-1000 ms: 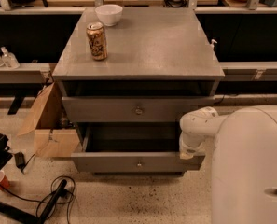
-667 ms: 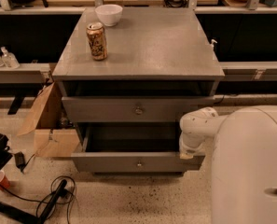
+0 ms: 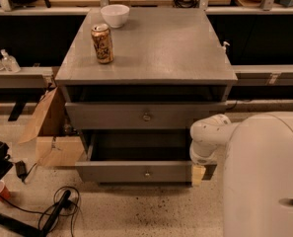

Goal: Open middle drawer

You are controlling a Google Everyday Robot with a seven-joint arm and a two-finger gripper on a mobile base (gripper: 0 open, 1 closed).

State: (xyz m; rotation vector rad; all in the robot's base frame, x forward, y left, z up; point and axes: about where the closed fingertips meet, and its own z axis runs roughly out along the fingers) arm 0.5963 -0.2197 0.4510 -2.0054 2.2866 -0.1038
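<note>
The middle drawer [image 3: 136, 172] is the wide grey drawer pulled out toward me, with a small round knob [image 3: 147, 173] at its centre and a dark box interior [image 3: 141, 147] showing. My white arm [image 3: 207, 135] reaches down on the right. The gripper [image 3: 199, 174] shows only as a pale tip against the right end of the drawer's front, away from the knob. Above it, another grey drawer [image 3: 111, 115] with a round knob [image 3: 146, 116] is shut.
A drink can [image 3: 102, 43] and a white bowl [image 3: 115, 15] stand on the grey cabinet top [image 3: 175, 43]. A cardboard box [image 3: 47, 132] stands left of the cabinet. Black cables [image 3: 57, 206] lie on the floor at the lower left. My white body [image 3: 264, 177] fills the lower right.
</note>
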